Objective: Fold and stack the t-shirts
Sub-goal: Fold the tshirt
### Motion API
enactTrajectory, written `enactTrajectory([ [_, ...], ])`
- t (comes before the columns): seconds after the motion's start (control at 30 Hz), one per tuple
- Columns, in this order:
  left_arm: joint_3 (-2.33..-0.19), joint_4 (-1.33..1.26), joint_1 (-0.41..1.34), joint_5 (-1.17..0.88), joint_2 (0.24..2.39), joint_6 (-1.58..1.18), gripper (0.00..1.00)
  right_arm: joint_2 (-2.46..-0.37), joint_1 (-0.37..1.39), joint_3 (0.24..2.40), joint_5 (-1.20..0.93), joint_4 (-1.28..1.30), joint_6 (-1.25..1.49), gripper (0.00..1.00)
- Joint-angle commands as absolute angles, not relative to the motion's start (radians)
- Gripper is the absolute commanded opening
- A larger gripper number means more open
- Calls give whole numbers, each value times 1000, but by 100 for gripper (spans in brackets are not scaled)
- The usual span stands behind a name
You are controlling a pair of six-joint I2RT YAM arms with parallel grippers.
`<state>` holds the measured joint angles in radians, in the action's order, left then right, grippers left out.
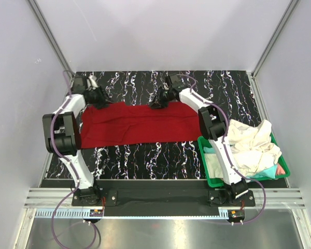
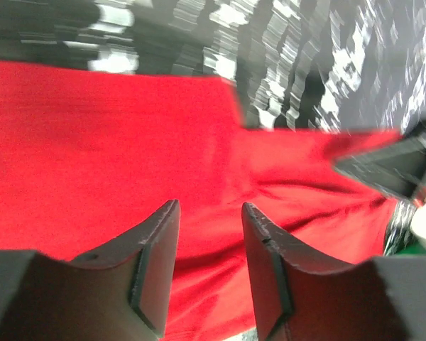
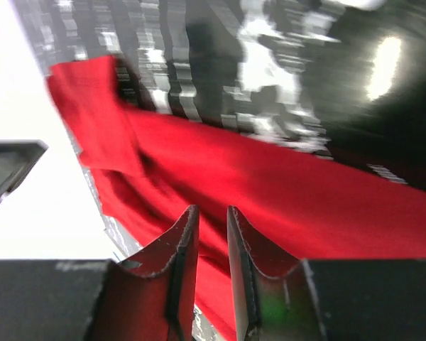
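Observation:
The deep red t-shirt (image 1: 137, 123) lies folded in a long flat band across the middle of the marbled table. It fills part of the left wrist view (image 2: 113, 156) and part of the right wrist view (image 3: 284, 192). My left gripper (image 1: 99, 98) hovers over the band's far left edge, its jaws open and empty (image 2: 209, 206). My right gripper (image 1: 158, 102) hovers over the far edge near the middle, its jaws a little apart and empty (image 3: 209, 209). Crumpled cream-white t-shirts (image 1: 251, 145) fill the green bin, with teal (image 1: 267, 171) and pinkish (image 1: 281, 169) cloth showing beneath them.
The green plastic bin (image 1: 212, 179) stands at the near right, beside the right arm's base. The black marbled tabletop (image 1: 145, 161) is walled in by white panels on three sides. A metal rail runs along the near edge.

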<state>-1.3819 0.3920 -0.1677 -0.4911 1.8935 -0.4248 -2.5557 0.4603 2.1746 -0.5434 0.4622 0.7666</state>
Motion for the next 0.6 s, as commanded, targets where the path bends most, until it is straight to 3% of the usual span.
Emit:
enactTrajectory([
  [0.0,-1402,316,-54,-497,1838,-350,47,-2482,440,2131,-565,416,804,29],
  [0.1,-1445,328,38,-436,1871,-316,46,-2456,428,2111,-519,486,793,29],
  [0.23,-1505,347,139,-255,1939,-301,25,-2422,391,2079,-491,569,756,26],
  [0.33,-1612,425,195,-130,2021,-278,18,-2401,362,2066,-463,621,706,18],
  [0.57,-1750,520,278,38,2127,-227,17,-2382,325,2016,-443,632,667,9],
])
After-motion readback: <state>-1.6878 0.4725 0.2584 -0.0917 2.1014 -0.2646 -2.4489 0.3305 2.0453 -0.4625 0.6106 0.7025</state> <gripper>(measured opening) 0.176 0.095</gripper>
